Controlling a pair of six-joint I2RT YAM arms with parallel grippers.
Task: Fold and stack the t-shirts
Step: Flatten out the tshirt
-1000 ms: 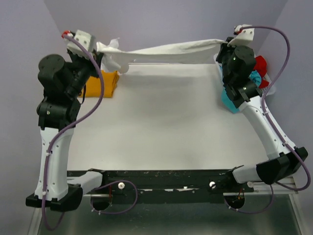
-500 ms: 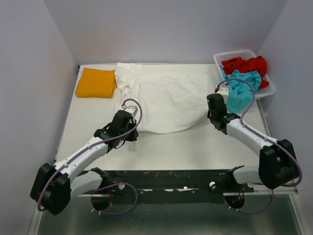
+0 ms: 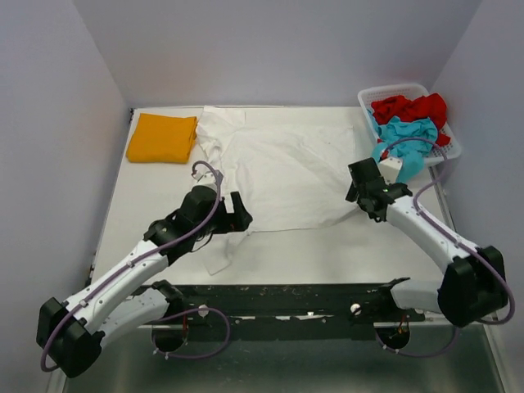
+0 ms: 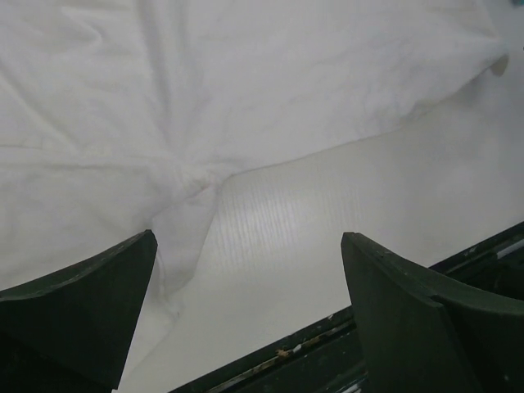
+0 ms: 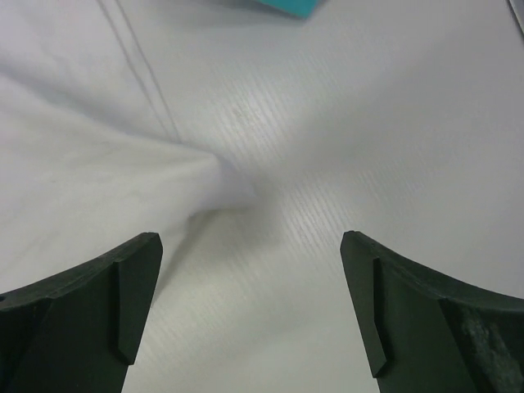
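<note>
A white t-shirt (image 3: 282,168) lies spread and wrinkled across the middle of the table, with one corner trailing toward the front edge by my left arm. A folded orange-yellow t-shirt (image 3: 162,137) rests at the back left. Red (image 3: 412,106) and teal (image 3: 407,133) t-shirts are heaped in the basket. My left gripper (image 3: 236,214) hovers open over the white shirt's (image 4: 205,98) near left edge, its jaws (image 4: 247,246) empty. At the shirt's near right corner (image 5: 90,188), my right gripper (image 3: 357,193) is open too, nothing between its fingertips (image 5: 250,241).
A white lattice basket (image 3: 366,100) stands at the back right corner, with teal cloth hanging over its near side. The dark front rail (image 4: 458,266) of the table runs along its front edge. Grey walls close in the back and both sides.
Both grippers carried the white shirt from high at the back down toward the front and laid it on the table. Both then opened and let go of it.
</note>
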